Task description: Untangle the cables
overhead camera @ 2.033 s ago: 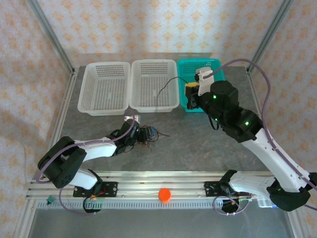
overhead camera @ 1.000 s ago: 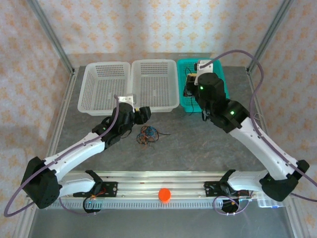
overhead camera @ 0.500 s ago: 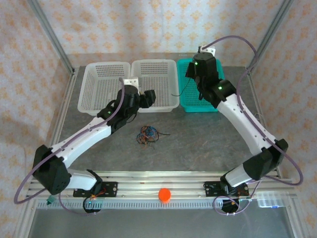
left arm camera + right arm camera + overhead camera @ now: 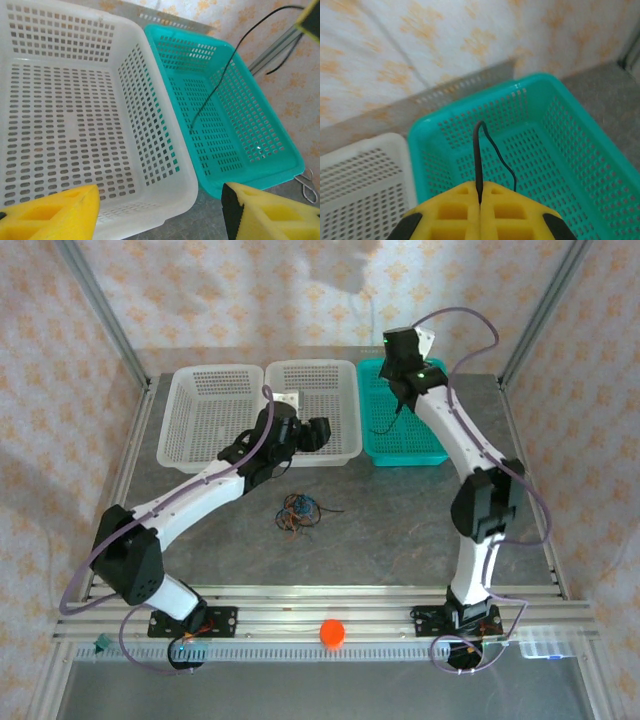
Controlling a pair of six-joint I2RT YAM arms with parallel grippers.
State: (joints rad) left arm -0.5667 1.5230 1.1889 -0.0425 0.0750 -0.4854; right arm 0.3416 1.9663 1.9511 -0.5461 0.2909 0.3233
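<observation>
A black cable (image 4: 479,150) is pinched tight in the right tool (image 4: 480,197) and hangs down into the teal basket (image 4: 590,165), maybe touching its floor. The left tool (image 4: 160,215) is held apart, nearer the tangled cables (image 4: 298,512) on the tabletop (image 4: 400,530).

- A robot test cell, lab-like: aluminium frame posts (image 4: 100,315) enclose a grey tabletop (image 4: 400,520).
- Patterned backdrop panels (image 4: 250,290); slotted metal mounting rail (image 4: 330,600) along the near edge.

Pale wallpaper (image 4: 250,290) with a repeating orange floral motif covers the walls behind a mottled grey table (image 4: 380,530). Slanted aluminium posts (image 4: 100,305) frame the back corners. A ridged metal rail (image 4: 320,600) lines the near edge. The light is soft and even.
</observation>
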